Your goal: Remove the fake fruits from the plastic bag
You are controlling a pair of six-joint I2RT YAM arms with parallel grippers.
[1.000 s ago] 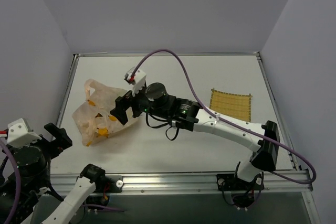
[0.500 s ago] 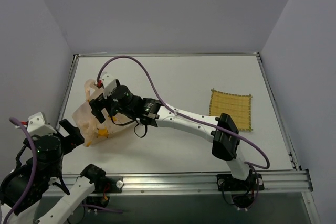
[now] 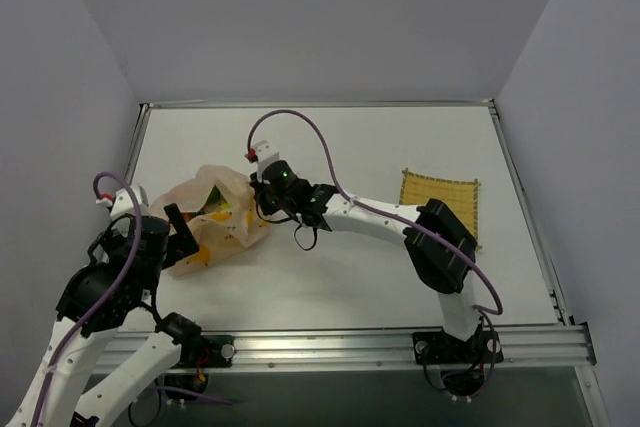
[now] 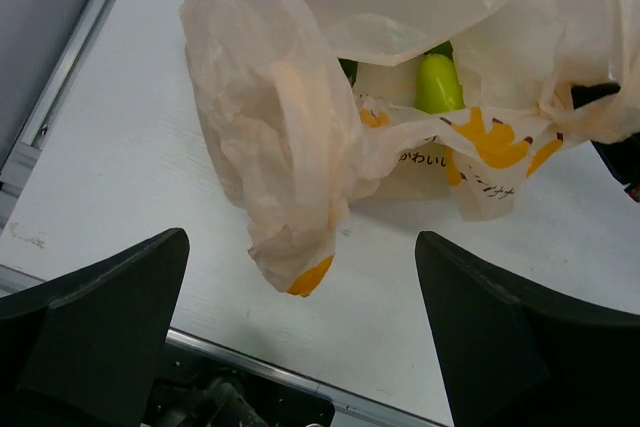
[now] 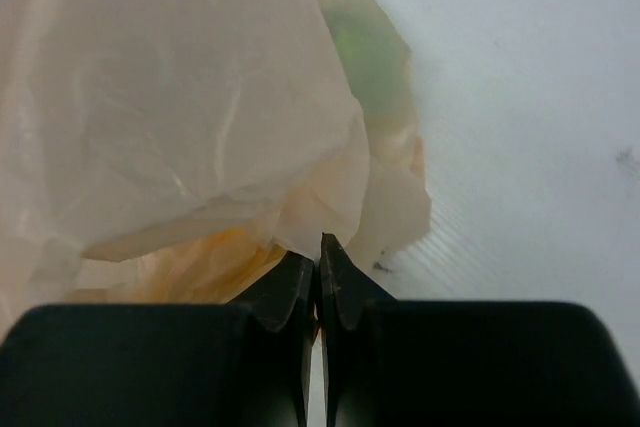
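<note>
Plastic bag (image 3: 235, 222): left on tabletop (image 3: 400, 137); thin, crinkly, likely slippery (grip the rim).
Fake fruits (image 4: 437, 84): inside bag, probably light, glossy.
Right jaws: pinching bag film.
Left jaws: wide, empty.

even, soft lighting throughout; faint shadows; the wrist views blur close up.

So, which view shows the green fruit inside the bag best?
The left wrist view: the green fruit lies uncovered in the opening of the bag. The right wrist view shows only a green blur through the plastic; the top view, a small green patch.
</note>
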